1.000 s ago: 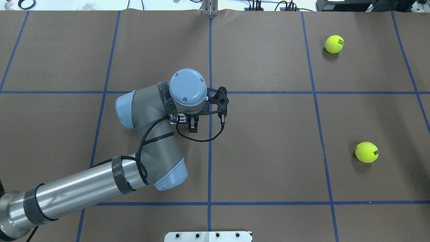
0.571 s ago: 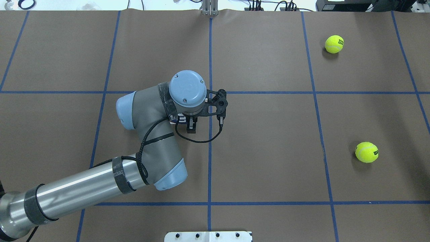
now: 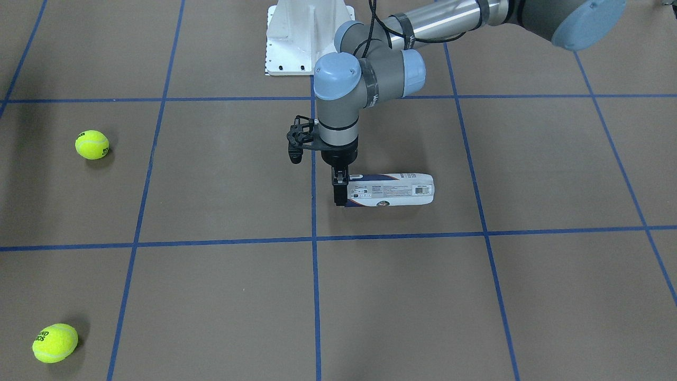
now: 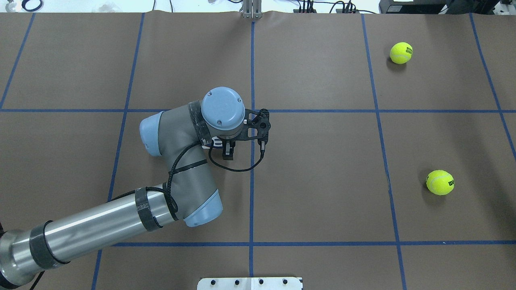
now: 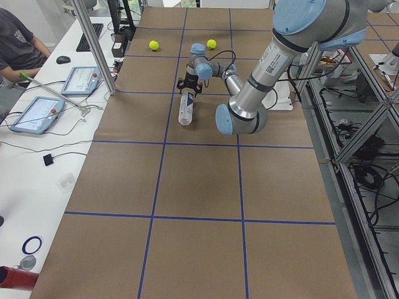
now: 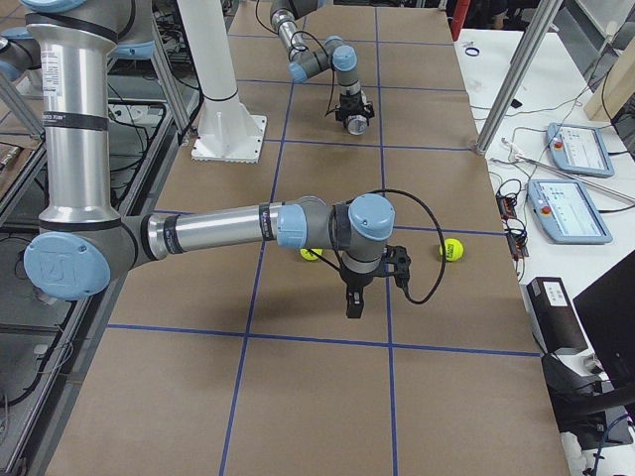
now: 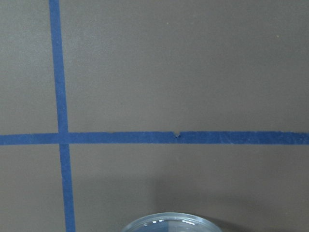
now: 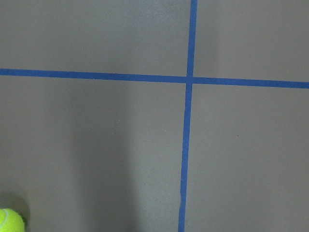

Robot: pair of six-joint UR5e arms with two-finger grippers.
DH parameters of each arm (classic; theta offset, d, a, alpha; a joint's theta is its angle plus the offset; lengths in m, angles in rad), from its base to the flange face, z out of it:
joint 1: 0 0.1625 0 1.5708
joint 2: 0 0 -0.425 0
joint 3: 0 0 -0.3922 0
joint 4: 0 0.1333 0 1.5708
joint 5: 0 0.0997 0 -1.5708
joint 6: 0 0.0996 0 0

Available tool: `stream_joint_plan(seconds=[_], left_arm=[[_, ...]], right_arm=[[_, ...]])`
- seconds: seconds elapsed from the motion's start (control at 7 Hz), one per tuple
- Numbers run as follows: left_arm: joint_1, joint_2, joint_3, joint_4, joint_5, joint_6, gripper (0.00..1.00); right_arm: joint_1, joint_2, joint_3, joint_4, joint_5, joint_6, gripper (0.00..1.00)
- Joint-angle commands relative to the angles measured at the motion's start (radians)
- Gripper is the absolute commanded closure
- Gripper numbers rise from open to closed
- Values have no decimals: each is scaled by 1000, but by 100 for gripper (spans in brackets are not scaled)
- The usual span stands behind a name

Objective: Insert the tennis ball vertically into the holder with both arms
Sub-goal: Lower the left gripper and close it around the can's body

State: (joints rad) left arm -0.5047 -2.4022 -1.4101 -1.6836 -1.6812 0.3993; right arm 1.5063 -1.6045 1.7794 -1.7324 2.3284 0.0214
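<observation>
The holder (image 3: 389, 189) is a clear can with a white-and-navy label. It lies on its side near the table's middle. My left gripper (image 3: 339, 191) points straight down over its left end, with a black finger (image 3: 338, 186) in front of the can. The jaws look open around that end. The can's clear rim (image 7: 169, 223) shows at the bottom of the left wrist view. In the overhead view the arm hides most of the can. My right gripper (image 6: 353, 303) hangs above the table near two tennis balls (image 6: 452, 249); I cannot tell whether it is open or shut.
Two yellow tennis balls lie on the robot's right side, one far (image 4: 401, 52) and one nearer (image 4: 440, 182). One ball shows in the corner of the right wrist view (image 8: 9, 221). The white pedestal base (image 3: 307, 37) stands at the robot's edge. Blue tape lines grid the brown table.
My left wrist has shifted slightly left and looks a little lower over the can's end. The balls have not moved.
</observation>
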Motion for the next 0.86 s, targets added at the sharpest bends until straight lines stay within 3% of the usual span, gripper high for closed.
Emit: stream_joint_plan(seconds=[0.0,0.71], left_arm=[[0,5,11,-16,0,0,0],[0,5,28,-51,0,-11,1]], right_arm=[[0,0,0,0,-1,0,1],[0,0,0,0,-1,0,1]])
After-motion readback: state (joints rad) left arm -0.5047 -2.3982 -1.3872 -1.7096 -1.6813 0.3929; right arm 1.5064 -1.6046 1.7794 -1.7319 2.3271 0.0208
